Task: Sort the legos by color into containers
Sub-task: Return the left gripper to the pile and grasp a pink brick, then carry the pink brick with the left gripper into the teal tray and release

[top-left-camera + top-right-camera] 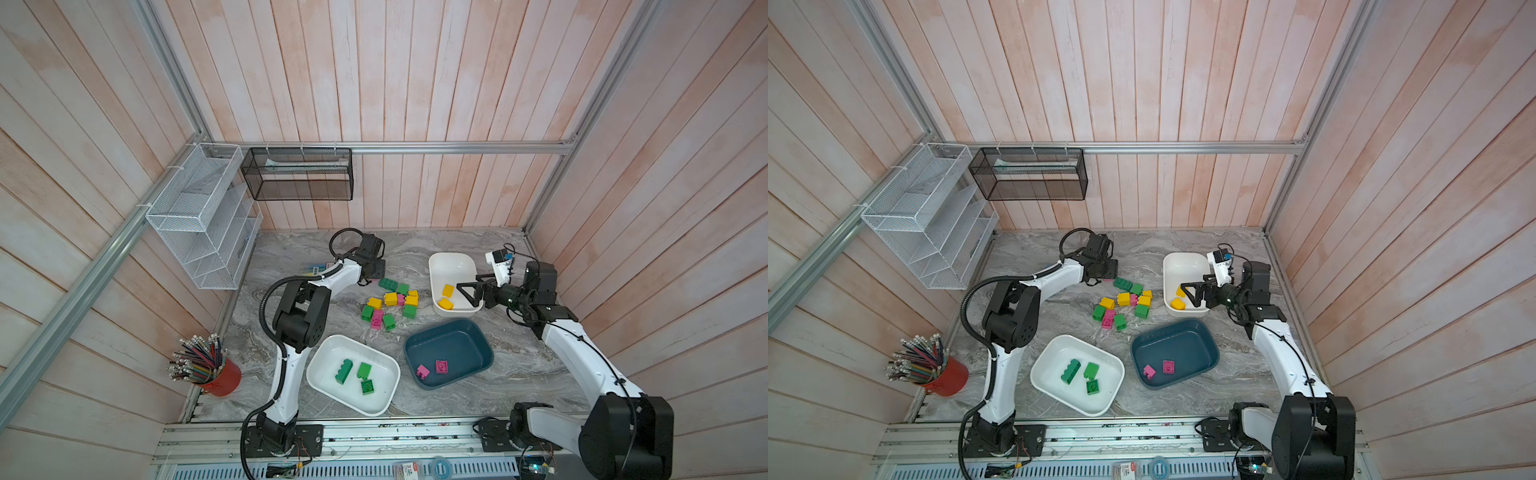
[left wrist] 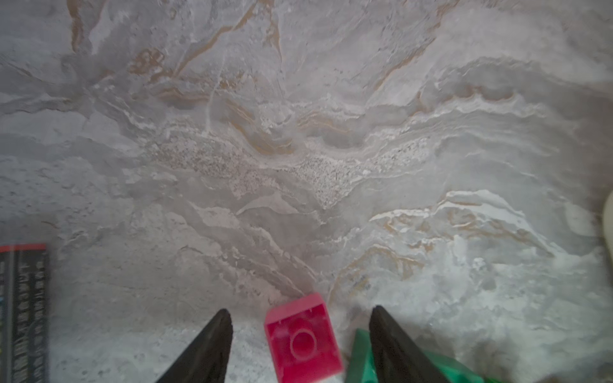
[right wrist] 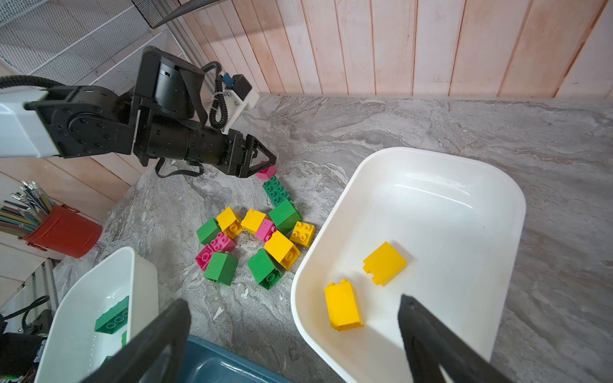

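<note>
Partly cut off, left pincer (image 2: 300, 308) spread astride pink brick (image 2: 303, 341), right pincer (image 3: 293, 298) spread, green brick (image 2: 360, 358) half-hidden.

Reaching in from both sides, jaws parted.
Slanting left gripper (image 2: 300, 310) low and downward, jaws partly spread; holding right gripper (image 3: 294, 301) higher, nearly level, aimed leftward, jaws spread wide, empty.

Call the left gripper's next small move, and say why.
Probably close the jaws. The left gripper straddles a pink brick on the table, with both fingers clear of it in the left wrist view. A green brick lies beside one finger, so close gently, then lift. The teal tub already holds two pink ones.
</note>
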`<act>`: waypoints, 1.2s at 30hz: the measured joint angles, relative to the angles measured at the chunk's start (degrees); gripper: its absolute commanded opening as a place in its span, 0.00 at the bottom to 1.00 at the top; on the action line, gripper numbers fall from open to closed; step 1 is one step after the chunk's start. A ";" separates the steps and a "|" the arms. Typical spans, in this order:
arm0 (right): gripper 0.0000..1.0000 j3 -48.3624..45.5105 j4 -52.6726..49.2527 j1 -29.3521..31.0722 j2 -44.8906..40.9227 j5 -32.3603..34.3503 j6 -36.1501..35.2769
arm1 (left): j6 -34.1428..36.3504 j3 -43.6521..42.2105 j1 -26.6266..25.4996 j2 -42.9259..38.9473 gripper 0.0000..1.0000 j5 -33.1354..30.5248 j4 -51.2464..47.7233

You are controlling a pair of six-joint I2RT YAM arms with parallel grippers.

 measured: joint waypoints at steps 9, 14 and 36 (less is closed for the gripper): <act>0.98 0.00 0.00 0.00 0.02 0.00 -0.02 | -0.83 0.57 0.00 2.38 0.41 -0.15 -0.68; 0.98 0.00 0.00 0.00 0.02 0.02 -0.04 | -0.83 0.76 0.00 2.78 0.23 -0.20 -0.87; 0.98 0.00 -0.96 -0.02 -1.97 2.25 -0.26 | 8.52 -24.96 -15.50 -42.38 0.24 13.62 -4.28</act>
